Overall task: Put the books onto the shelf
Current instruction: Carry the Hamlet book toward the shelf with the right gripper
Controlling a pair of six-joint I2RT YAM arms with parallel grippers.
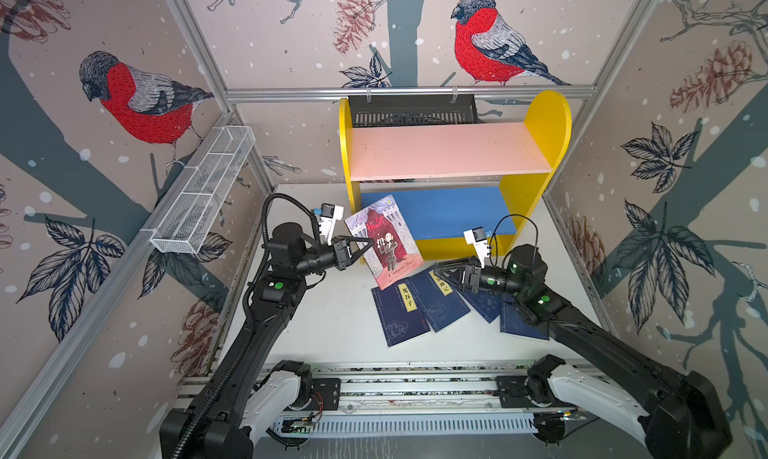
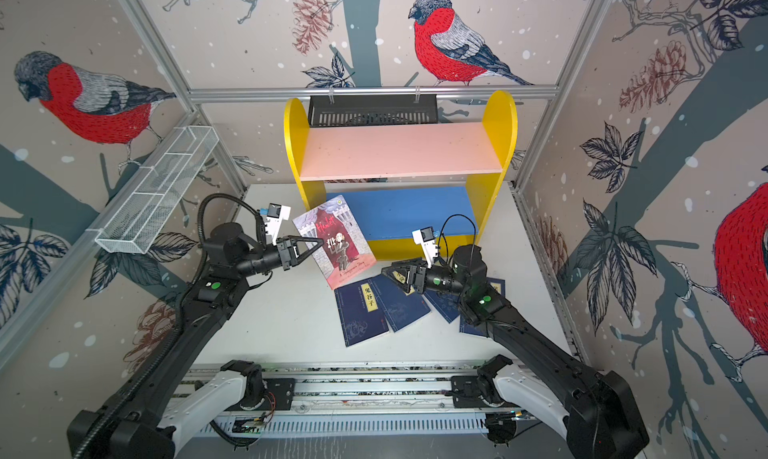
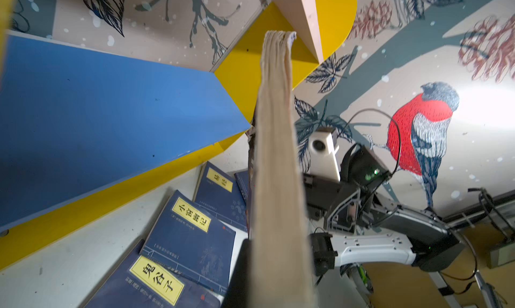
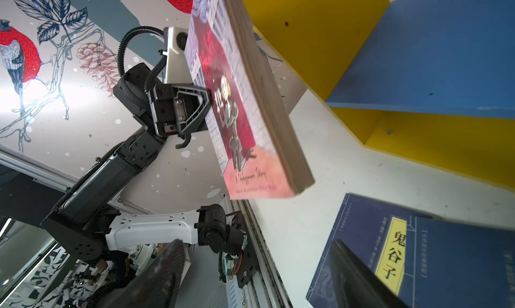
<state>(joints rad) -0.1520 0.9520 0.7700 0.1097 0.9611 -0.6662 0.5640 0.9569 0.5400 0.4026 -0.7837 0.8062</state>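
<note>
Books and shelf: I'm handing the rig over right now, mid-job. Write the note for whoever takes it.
Left gripper: shut on the red and grey book, held off the table in front of the blue lower board of the shelf.
Right gripper: open and empty, over the navy books.
Four navy books lie fanned and overlapping on the table, in front of the shelf.
Done: nothing shelved; the pink upper board and the blue lower board hold no book.
To do: shelve the held book, then the four navy ones.
</note>
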